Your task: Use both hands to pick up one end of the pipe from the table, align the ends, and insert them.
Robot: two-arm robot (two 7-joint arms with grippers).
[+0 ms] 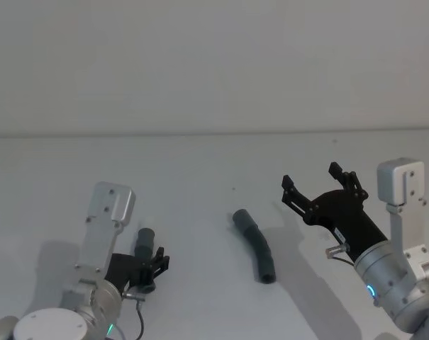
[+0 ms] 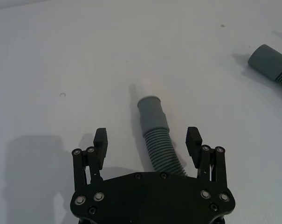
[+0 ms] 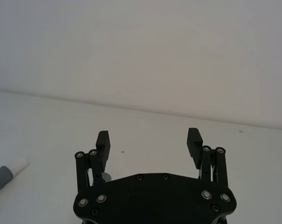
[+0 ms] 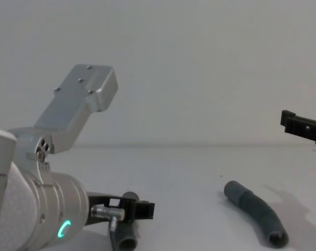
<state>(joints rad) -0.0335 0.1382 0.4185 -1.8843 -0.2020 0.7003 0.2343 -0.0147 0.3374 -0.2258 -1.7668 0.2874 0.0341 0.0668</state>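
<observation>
1. The left gripper (image 2: 147, 139) is hanging low over the table (image 1: 200, 170), its jaws standing apart on either side of the near hose piece (image 2: 157, 137). Closing off-centre may be risking a roll-away.
2. The right gripper (image 1: 311, 177), jaws also apart, is hovering to the right of the other hose piece (image 1: 257, 246), which is lying mid-table. A slanted grasp is probably risking misaligned ends.
3. The grey hose end is looking wide, so it could be jamming at the socket.

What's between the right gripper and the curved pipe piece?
Bare table, per the head view: the open right gripper hovers apart from the curved pipe piece.
</observation>
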